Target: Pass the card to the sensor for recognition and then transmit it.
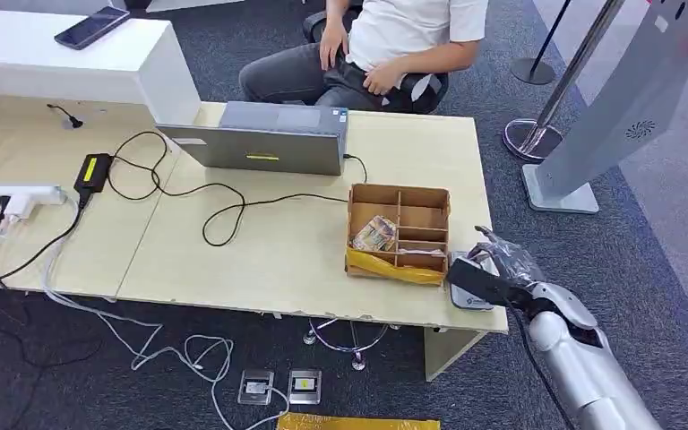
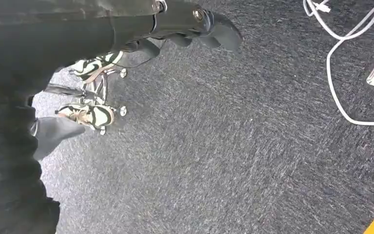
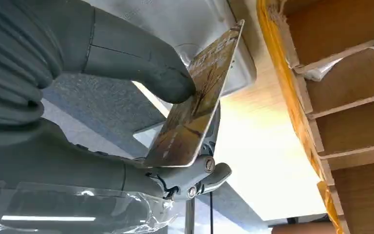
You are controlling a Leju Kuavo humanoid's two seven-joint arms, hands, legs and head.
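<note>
My right hand hovers at the table's front right corner, just right of the cardboard box. In the right wrist view the thumb and the fingers under it pinch a gold-brown printed card, held on edge and tilted. The card's far end is close over the flat grey sensor, which lies on the table beside the box; I cannot tell whether they touch. The sensor peeks out under the hand in the head view. My left hand hangs over the carpet, holding nothing.
A laptop stands at the table's far side with a black cable looping across the middle. A person sits behind the table. A grey kiosk stand is to the right. Cables and floor sockets lie below the front edge.
</note>
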